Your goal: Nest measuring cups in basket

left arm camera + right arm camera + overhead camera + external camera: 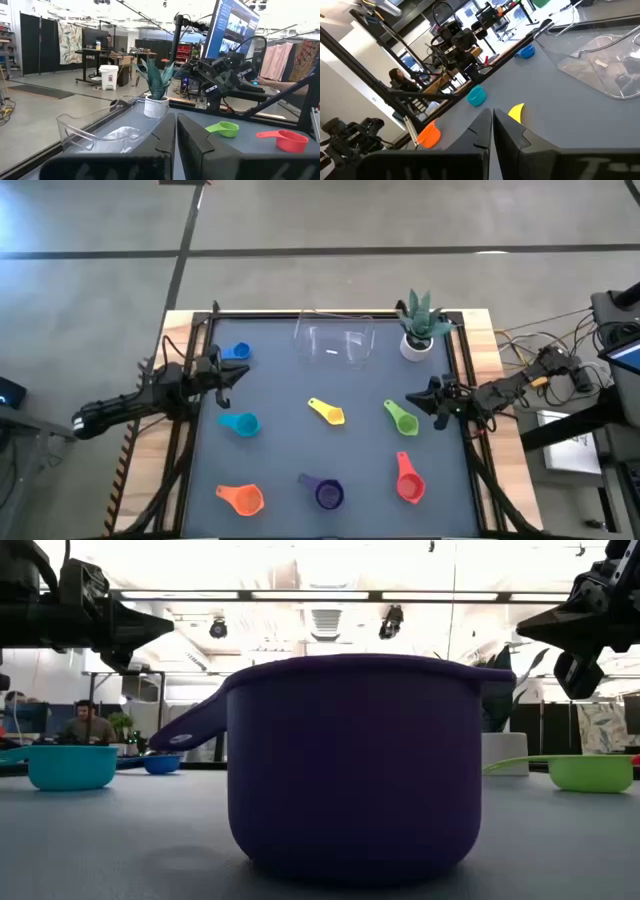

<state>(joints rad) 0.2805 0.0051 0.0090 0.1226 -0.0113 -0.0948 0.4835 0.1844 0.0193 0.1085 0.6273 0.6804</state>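
Note:
Seven measuring cups lie apart on the dark table: blue [237,352], teal [240,423], yellow [327,412], green [401,418], orange [241,498], purple [324,492] and red [408,482]. The clear basket [333,340] stands near the far edge with no cup in it. My left gripper [228,375] hovers shut above the table between the blue and teal cups. My right gripper [425,402] hovers shut beside the green cup. In the low view the purple cup [355,765] fills the foreground, and both grippers hang well above the table.
A small white pot with a spiky plant [418,330] stands at the far right corner, right of the basket. A raised dark frame [190,380] borders the table on both sides. Cables lie off the right edge. People sit in the room beyond [85,725].

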